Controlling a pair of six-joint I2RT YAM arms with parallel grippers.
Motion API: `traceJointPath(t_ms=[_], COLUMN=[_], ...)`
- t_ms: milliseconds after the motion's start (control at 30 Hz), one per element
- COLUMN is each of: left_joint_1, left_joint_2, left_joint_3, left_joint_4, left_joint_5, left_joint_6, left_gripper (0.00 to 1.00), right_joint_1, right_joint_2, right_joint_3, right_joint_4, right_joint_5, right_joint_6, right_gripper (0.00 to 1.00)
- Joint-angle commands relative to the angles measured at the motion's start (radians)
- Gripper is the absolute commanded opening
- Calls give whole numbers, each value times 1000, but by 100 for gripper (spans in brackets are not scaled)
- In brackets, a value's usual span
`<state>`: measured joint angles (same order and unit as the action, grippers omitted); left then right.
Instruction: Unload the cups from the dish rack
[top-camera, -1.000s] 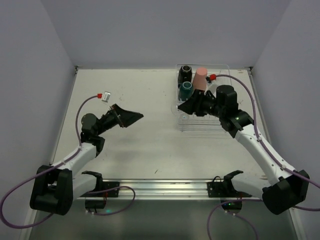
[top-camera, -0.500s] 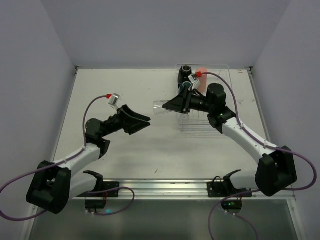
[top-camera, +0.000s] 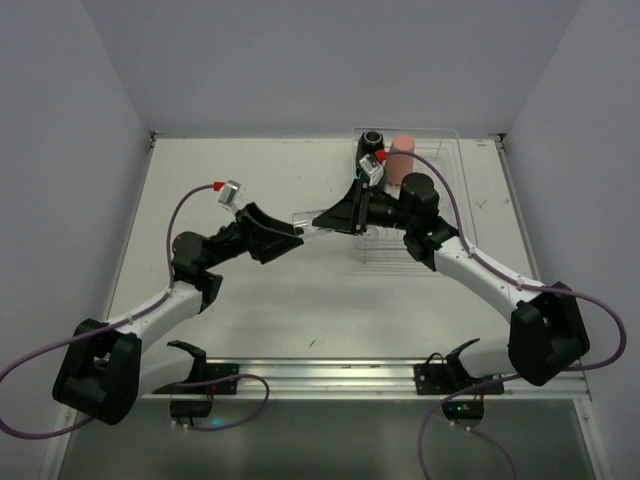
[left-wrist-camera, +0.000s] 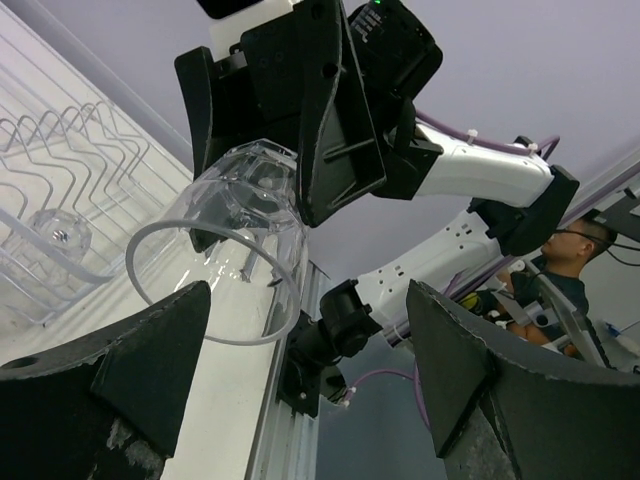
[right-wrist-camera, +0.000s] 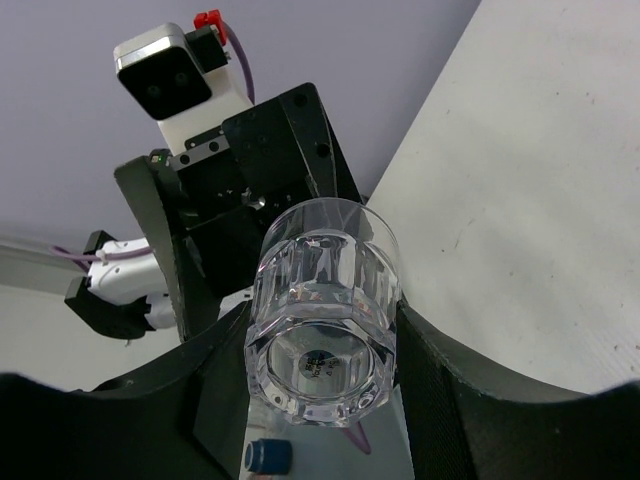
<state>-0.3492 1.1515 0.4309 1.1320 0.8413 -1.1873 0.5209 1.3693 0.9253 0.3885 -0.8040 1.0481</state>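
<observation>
Pincer on the right (top-camera: 325, 219) clamps a clear cup (right-wrist-camera: 325, 300) between the left pincer's (top-camera: 286, 237) spread fingers (left-wrist-camera: 110, 360), dish rack (top-camera: 395, 252) behind.

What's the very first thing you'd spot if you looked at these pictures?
The two arms meet over the middle of the table: the right gripper is shut on a clear cup, holding it out sideways, and the left gripper stands open right at its mouth. Behind them, at the far right, the dish rack holds a pink tumbler and a black cup.
</observation>
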Motion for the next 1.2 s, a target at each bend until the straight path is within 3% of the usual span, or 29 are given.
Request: traceJointPath(t_ms=[0, 133, 333, 467, 500, 533, 567, 600, 667, 700, 733, 800, 833, 867, 933, 1000, 1167], left_joint_1=[-7, -7, -11, -13, -13, -11, -10, -4, 12, 22, 51, 88, 120, 130, 134, 134, 136], left_joint_2=[-38, -49, -22, -29, -30, -32, -38, -42, -74, -88, -104, -144, -154, -171, -177, -165, -18], left_joint_3=[60, 72, 77, 78, 84, 89, 94, 104, 115, 130, 143, 201, 231, 261, 350, 409, 521], left_joint_4=[-56, -87, -38, -52, -64, -92, -113, -139, -259, -309, -450, -630, -851, -964, -1228, -1343, -1567], left_joint_5=[-11, -31, -22, -15, -13, -13, -13, -13, -21, -28, -47, -112, -164, -226, -460, -651, -818], left_joint_6=[57, 69, 29, 38, 43, 57, 67, 98, 144, 173, 245, 389, 455, 512, 655, 727, 822], left_gripper=[83, 83, 64, 32, 12, 2, 0, 0, 0, 0, 0, 0, 0, 0, 0, 0, 0], right_joint_1=[4, 11, 54, 57, 57, 59, 56, 57, 56, 56, 56, 54, 54, 54, 54, 54, 54], right_joint_2=[-15, -1, 56, 65, 65, 62, 59, 54, 30, 22, 14, -2, -6, -4, 7, 36, 140], right_joint_3=[3, 3, 38, 46, 44, 43, 46, 49, 82, 101, 121, 179, 200, 243, 282, 335, 452], right_joint_4=[27, 42, 72, 78, 75, 70, 61, 17, -77, -211, -276, -478, -537, -598, -736, -850, -1046], right_joint_5=[-4, -20, -24, -24, -26, -26, -26, -21, 15, 82, 127, 289, 351, 412, 571, 652, 886], right_joint_6=[-19, -10, 7, 10, 9, 4, -2, -28, -87, -126, -198, -291, -319, -342, -404, -443, -474], right_gripper=[0, 0, 0, 0, 4, 8, 14, 31, 49, 57, 71, 77, 82, 83, 84, 84, 83])
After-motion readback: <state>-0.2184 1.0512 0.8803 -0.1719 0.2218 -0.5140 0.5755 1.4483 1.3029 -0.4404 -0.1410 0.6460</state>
